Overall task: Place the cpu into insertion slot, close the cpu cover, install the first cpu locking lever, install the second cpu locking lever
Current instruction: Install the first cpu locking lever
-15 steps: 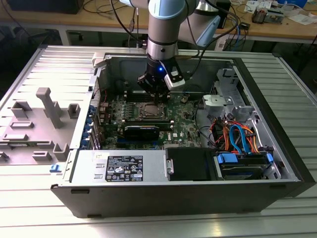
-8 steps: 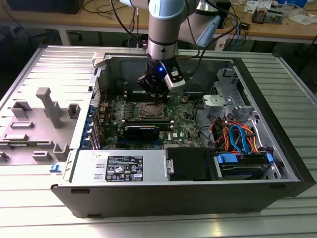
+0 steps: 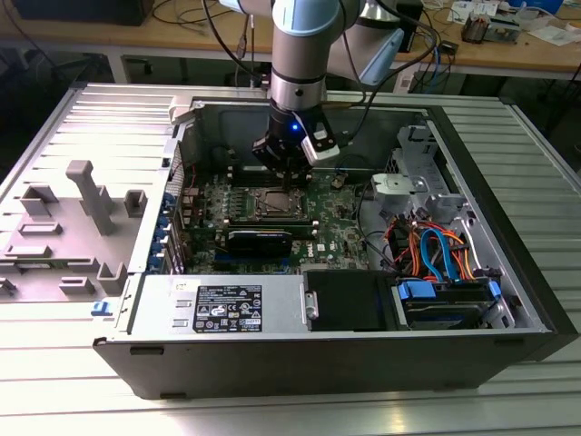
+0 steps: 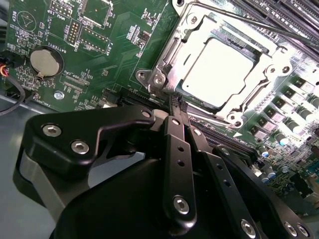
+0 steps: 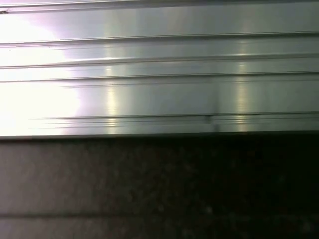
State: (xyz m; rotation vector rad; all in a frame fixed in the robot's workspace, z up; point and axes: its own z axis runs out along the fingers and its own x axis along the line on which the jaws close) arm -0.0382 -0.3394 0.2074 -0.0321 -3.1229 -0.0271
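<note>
You are seeing the gripper (image 4: 174,102), fingers pressed together, touching the cpu cover (image 4: 169,79) edge; the cpu (image 4: 219,69) is sitting beneath it

Ribbed metal table (image 3: 82,381) up front, cluttered wooden workbench (image 3: 536,56) behind

Just beyond the black gripper (image 4: 175,107), the cpu (image 4: 218,71) shows pale grey inside the shiny silver cpu cover (image 4: 172,59), on a green motherboard (image 4: 107,59).
</note>
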